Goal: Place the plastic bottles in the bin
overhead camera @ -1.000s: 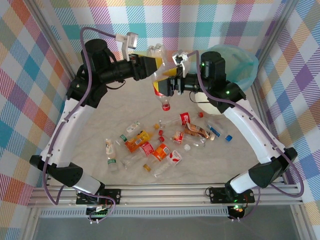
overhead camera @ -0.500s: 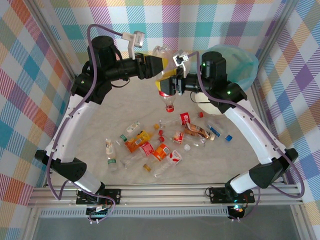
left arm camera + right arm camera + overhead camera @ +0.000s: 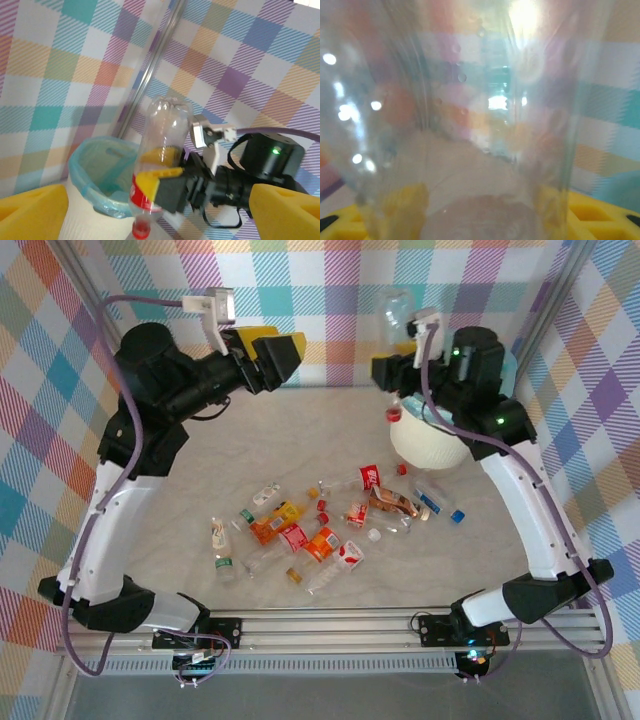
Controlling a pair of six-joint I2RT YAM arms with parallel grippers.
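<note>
Clear plastic, red-capped and turned cap-down, the bottle in hand is clamped around its middle by the right gripper, jaws closed on the label zone. The left gripper stands wide apart, holds nothing and is well clear of the bottle.

**Step in hand:** carry to the bin. The bottle hangs in the air just beside the bin's rim on the side toward the left arm; from the left wrist view, its cap sits outside the teal liner – not yet over the mouth.

**Next move, as judged:**
- Shift the right gripper across until the cap clears the rim and lies above the opening.
- Spread the jaws only then; a release at the present spot would likely drop the bottle on the table.

**Condition of the bottle:** upright but inverted, body transparent with a red label. In the right wrist view its wall is seen close and blurred, between yellow pads.

The remaining bottles lie scattered on the table — near the bin, none inside it as far as can be told.
</note>
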